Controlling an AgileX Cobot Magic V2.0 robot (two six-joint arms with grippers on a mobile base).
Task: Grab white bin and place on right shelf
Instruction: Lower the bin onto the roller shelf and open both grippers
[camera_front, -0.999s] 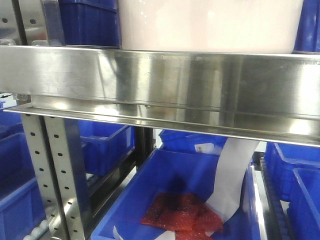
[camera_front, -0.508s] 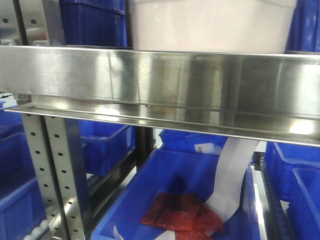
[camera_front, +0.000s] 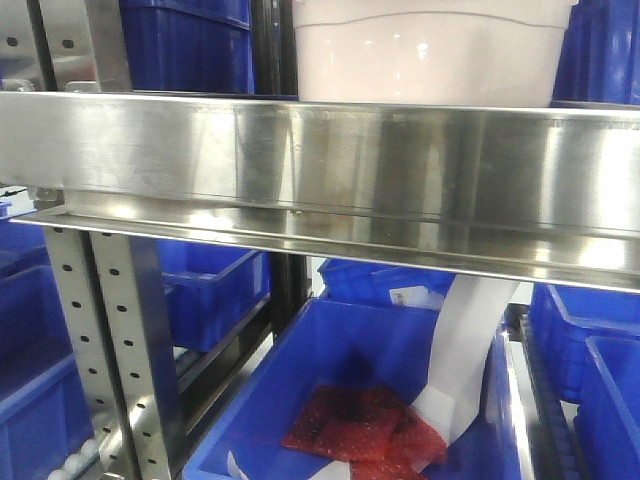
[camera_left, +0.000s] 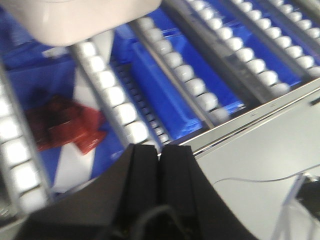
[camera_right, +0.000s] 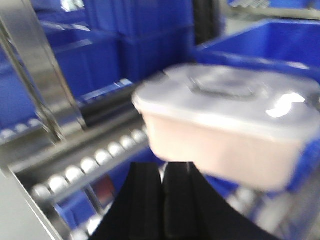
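Though near bin, right hand closed, empty.

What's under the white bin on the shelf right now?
The white bin sits on the shelf's white rollers. Below them lies a blue bin holding red packets and a white strip. The front rail hides the bin's base.

Ahead of my right hand the white bin fills the space on the shelf's white rollers. Blue bins wall off everything behind it, and a steel upright stands to the hand's left. Open room remains only nearer than the bin, above the rollers.
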